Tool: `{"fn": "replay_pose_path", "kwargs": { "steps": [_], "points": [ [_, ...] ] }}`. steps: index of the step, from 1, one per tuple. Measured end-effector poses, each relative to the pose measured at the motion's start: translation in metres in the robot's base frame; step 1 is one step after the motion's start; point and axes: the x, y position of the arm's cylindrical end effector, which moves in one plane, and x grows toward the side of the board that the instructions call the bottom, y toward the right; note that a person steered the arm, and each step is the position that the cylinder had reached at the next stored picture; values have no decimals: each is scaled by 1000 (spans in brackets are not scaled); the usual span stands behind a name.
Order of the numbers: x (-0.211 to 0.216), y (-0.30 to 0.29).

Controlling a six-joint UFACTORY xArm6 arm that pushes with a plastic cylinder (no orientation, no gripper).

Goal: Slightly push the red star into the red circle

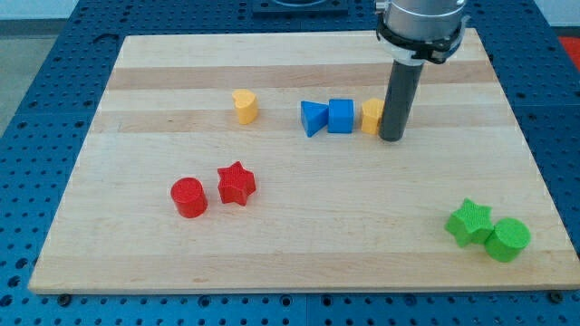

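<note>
The red star [236,184] lies on the wooden board [299,244] at the lower left, just right of the red circle [188,197], with a small gap between them. My tip [391,138] is at the upper right of the board, touching or almost touching the right side of a yellow block [371,117], far from both red blocks.
A blue triangle [313,118] and a blue cube [341,116] sit in a row left of that yellow block. A yellow heart [245,106] lies at the upper middle left. A green star [469,222] and a green circle [507,240] sit at the lower right.
</note>
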Motion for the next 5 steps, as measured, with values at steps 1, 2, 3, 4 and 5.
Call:
{"fn": "replay_pose_path", "kwargs": {
  "steps": [1,2,3,4,5],
  "points": [
    [2,3],
    [38,12],
    [55,-58],
    [55,-144],
    [54,-222]
  ]
}}
